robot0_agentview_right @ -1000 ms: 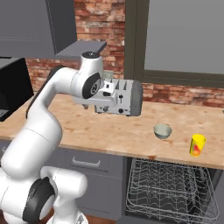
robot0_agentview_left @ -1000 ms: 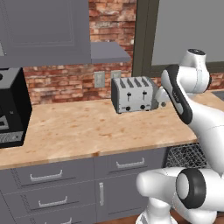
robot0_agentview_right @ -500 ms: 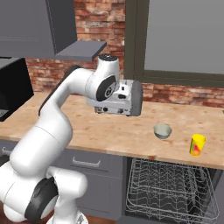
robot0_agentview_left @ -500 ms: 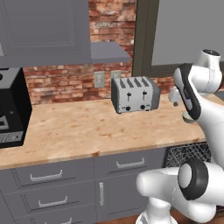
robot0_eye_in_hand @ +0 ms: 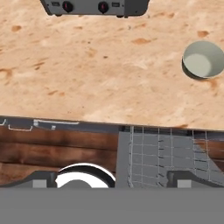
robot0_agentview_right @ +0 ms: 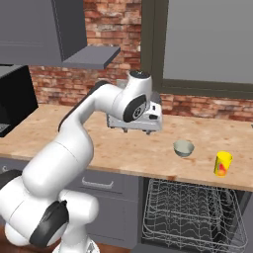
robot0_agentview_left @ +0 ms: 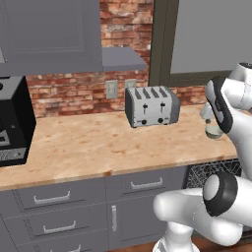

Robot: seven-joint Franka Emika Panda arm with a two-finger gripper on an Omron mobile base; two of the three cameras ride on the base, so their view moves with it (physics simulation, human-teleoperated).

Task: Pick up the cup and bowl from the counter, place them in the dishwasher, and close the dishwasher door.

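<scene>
Nothing is loaded yet: the bowl (robot0_agentview_right: 184, 147) and the cup (robot0_agentview_right: 223, 163) both sit on the table (robot0_agentview_right: 123, 153), above the open dishwasher (robot0_agentview_right: 192, 217). My end effector (robot0_eye_in_hand: 112, 183) hangs over the table with its jaws spread wide and empty. Both picks, both placements and closing the door remain.

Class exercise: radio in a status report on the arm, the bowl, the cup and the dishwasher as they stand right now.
Gripper open, empty, above counter. Bowl and yellow cup on counter, untouched. Dishwasher open, rack out. Toaster at the back, not in the way.

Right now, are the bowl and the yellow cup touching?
Apart. The right base view shows bare counter between the bowl and the yellow cup.
</scene>
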